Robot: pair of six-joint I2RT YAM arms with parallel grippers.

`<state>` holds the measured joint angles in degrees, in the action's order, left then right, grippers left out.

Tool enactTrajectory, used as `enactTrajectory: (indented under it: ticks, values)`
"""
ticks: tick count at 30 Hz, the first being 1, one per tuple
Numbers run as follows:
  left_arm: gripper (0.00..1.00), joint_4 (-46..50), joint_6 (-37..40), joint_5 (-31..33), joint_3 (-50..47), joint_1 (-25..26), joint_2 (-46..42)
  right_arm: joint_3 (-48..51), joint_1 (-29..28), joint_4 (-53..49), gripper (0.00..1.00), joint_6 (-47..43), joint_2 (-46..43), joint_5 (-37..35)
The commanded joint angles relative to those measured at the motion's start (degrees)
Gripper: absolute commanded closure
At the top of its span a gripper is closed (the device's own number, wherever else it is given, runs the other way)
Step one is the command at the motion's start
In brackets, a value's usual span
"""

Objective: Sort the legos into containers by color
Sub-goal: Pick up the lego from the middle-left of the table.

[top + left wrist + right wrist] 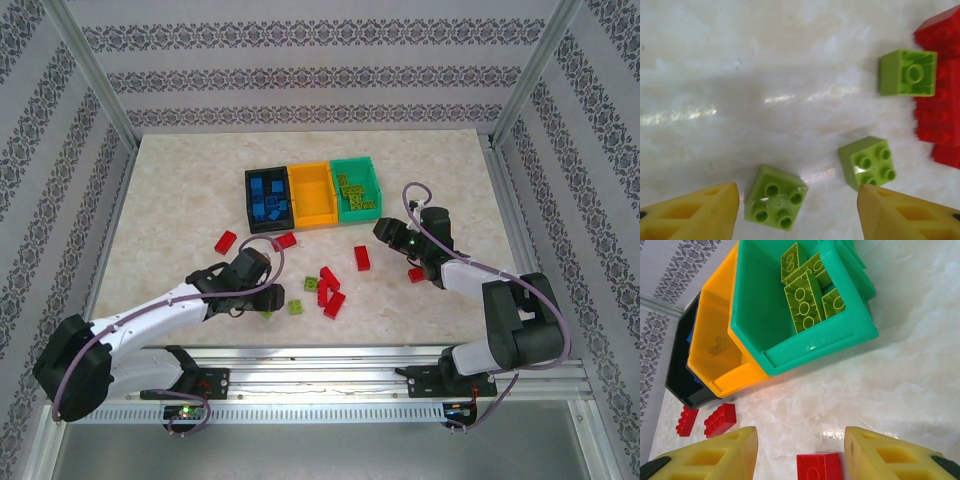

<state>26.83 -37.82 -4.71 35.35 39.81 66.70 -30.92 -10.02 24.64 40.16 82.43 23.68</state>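
Observation:
The black container [252, 205] holds blue legos [268, 200], the orange-yellow one [313, 195] looks empty, and the green one [372, 185] holds lime legos [802, 295]. Red legos [333, 303] and lime legos [296, 307] lie scattered on the near table. My left gripper [797, 189] hangs open over a lime lego [775, 197] that lies between its fingers, close to the left one. A second lime lego [867, 162] sits by the right finger. My right gripper [800, 432] is open just short of the green container, with a red lego [820, 467] on the table between its fingers.
A third lime lego [908, 72] lies studs-down beside a clump of red legos [940, 100]. Two red legos [705, 420] lie in front of the black container [682, 385]. Patterned walls and metal frame posts [95, 85] enclose the table.

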Motion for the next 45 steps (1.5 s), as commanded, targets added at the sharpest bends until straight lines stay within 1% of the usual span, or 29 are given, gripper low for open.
enactTrajectory:
  ticks: [1,5,7,10,12,14,17,20,21,23,25,29,34,42,43,45]
  values:
    - [0.37,3.59,-1.46,0.7,-0.31,0.53,2.57,-1.5,-0.7,-0.65,0.5,-1.45,0.78,-0.72]
    - [0.39,7.95,-1.96,3.91,2.14,0.53,7.08,-1.5,-0.97,-0.38,0.5,-1.48,0.55,-0.78]
    - [0.39,8.19,-1.73,4.36,2.71,0.53,8.37,-1.63,-0.85,-0.73,0.5,-1.62,0.68,-0.8]
    - [0.47,6.55,-1.05,1.83,3.27,0.57,10.58,-1.48,-0.77,-0.74,0.5,-1.58,0.12,-0.64]
    - [0.49,6.82,-1.41,1.53,3.67,0.66,11.66,-1.36,-0.81,-0.82,0.5,-1.91,-0.25,-1.24]
    - [0.53,6.43,-1.6,1.72,3.59,0.62,12.11,-1.5,-0.71,-1.17,0.5,-1.93,-0.2,-1.0]
    - [0.54,5.44,-1.72,0.17,3.78,0.62,12.67,-1.38,-0.66,-1.02,0.5,-1.74,-0.64,-0.83]
    - [0.54,5.25,-2.33,-0.68,3.67,0.79,12.42,-1.32,-0.69,-1.26,0.5,-2.01,-0.53,-1.32]
    - [0.52,5.25,-2.3,-0.8,3.59,0.88,12.37,-1.47,-0.49,-1.35,0.5,-2.02,-0.39,-0.96]
    - [0.44,6.15,-2.16,-0.48,3.83,1.06,12.1,-1.44,-0.43,-1.1,0.5,-1.68,-0.62,-0.6]
    - [0.4,7.43,-2.33,0.73,4.36,1.47,11.21,-1.23,-0.72,-0.91,0.5,-1.82,-0.82,-1.11]
    - [0.4,6.24,-2.98,0.21,3.54,1.63,9.78,-1.52,-0.51,-1.23,0.5,-1.8,-0.49,-0.64]
    - [0.48,6.64,-3.89,0.32,3.46,2.81,10.61,-1.43,-0.46,-1.57,0.5,-2.2,-0.69,-1.07]
    - [0.6,5.03,-4.05,0.55,3.59,3.79,14.49,-1.36,-0.16,-1.54,0.5,-1.99,-0.83,-0.79]
    - [0.63,4.83,-4.1,0.5,4.01,3.93,14.92,-1.34,-0.16,-1.44,0.5,-2.02,-1.02,-0.82]
    - [0.65,4.98,-4.01,0.72,5.13,4.38,15.55,-1.09,-0.22,-1.43,0.5,-2.17,-1.22,-1.16]
